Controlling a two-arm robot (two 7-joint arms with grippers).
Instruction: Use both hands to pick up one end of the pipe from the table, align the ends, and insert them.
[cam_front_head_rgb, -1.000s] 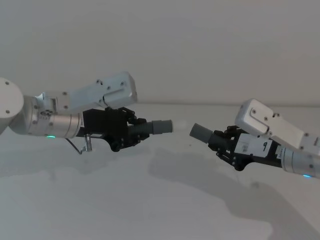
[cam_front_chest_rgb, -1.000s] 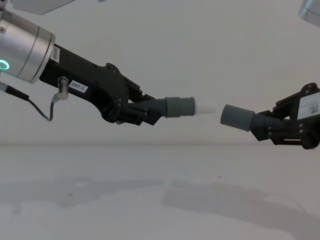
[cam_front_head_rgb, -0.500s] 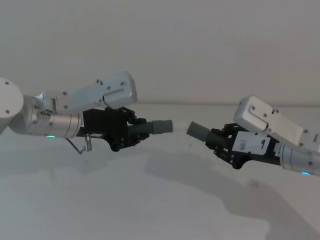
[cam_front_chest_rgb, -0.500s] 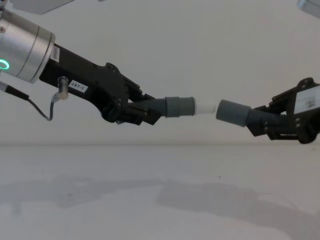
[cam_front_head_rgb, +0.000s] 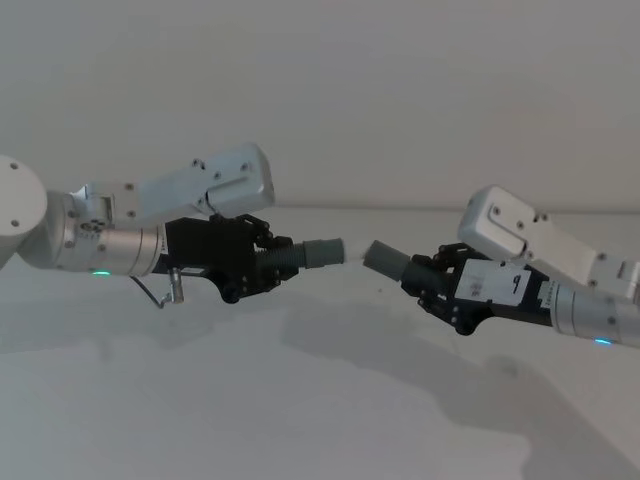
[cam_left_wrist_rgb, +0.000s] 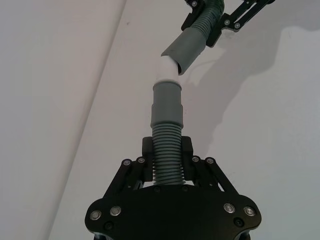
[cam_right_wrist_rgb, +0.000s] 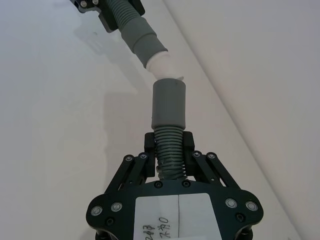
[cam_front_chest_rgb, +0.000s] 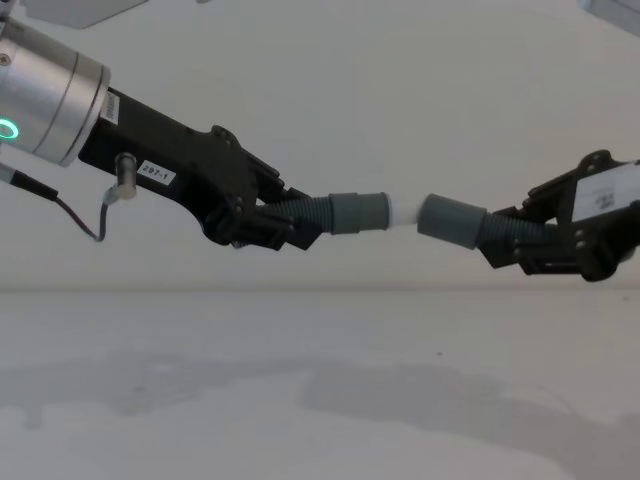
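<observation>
1. Currently both hose pieces are lifted clear of the table (cam_front_chest_rgb: 320, 400); pick-up is judged complete.
2. Left gripper (cam_front_chest_rgb: 262, 222): fingers closed on the ribbed part of the left hose (cam_front_chest_rgb: 318, 216). Its grey cuff (cam_front_chest_rgb: 358, 213) points toward the right arm, with the white tip (cam_front_chest_rgb: 403, 212) protruding from it.
3. Right gripper (cam_front_chest_rgb: 522, 248): fingers closed on the ribbed part of the right hose (cam_front_chest_rgb: 497, 232). Its plain cuff (cam_front_chest_rgb: 451, 221) points toward the left arm.
4. Position: both pieces are held in mid-air between the arms, well above the table.
5. Contact: in the chest view the tip meets the mouth of the plain cuff. In the left wrist view the tip (cam_left_wrist_rgb: 167, 69) is at, and possibly just inside, that cuff (cam_left_wrist_rgb: 189, 49). Depth of entry cannot be determined.
6. Alignment: incomplete. The two cuffs meet at an angle, the right hose sloping down away from the joint.
7. Remaining, by judgement: bring the axes into line, then push until the tip is fully seated and the cuffs meet.
</observation>
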